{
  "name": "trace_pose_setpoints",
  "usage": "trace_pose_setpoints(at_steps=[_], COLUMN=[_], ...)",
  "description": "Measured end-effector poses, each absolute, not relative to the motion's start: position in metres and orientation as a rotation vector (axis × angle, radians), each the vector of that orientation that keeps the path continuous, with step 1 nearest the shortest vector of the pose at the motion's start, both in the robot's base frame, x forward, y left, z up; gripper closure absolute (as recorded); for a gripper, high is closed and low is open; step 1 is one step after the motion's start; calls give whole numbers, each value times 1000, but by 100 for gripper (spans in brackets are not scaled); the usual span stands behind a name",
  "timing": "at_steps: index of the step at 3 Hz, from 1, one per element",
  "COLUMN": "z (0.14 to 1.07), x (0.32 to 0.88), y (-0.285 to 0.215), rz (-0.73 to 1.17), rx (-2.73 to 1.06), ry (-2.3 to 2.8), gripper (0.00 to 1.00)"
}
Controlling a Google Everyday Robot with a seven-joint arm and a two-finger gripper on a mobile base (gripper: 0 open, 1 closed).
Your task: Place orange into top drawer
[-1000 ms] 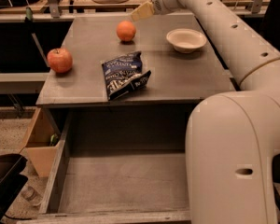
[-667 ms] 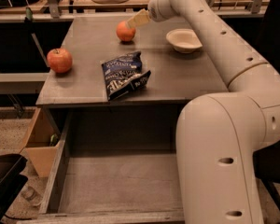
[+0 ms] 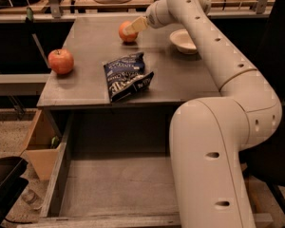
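Note:
The orange (image 3: 126,34) sits on the far part of the grey tabletop (image 3: 90,87), left of a bowl. My gripper (image 3: 135,26) reaches in from the right at the end of the long white arm and overlaps the orange's upper right side. The top drawer (image 3: 115,184) is pulled open below the table's front edge. Its flat grey bottom is bare, and my arm's large white base hides its right part.
A red-and-yellow apple (image 3: 61,61) sits near the table's left edge. A dark blue chip bag (image 3: 128,75) lies at the front middle. A white bowl (image 3: 184,41) stands at the back right. A cardboard box (image 3: 40,146) stands on the floor left of the drawer.
My arm has swung left across the table. The gripper has moved from right of the orange to just above it. The orange, apple, bag and bowl have not moved.

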State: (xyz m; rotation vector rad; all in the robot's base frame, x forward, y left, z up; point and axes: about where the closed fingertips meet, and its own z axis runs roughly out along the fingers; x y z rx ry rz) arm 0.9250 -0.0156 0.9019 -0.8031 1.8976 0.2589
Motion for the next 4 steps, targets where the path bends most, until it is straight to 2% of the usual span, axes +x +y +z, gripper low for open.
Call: trace_pose_setpoints(at_steps=[4], z=[872], x=[923], y=[34], rz=[465], rx=[-867], ry=[1905], gripper=[0])
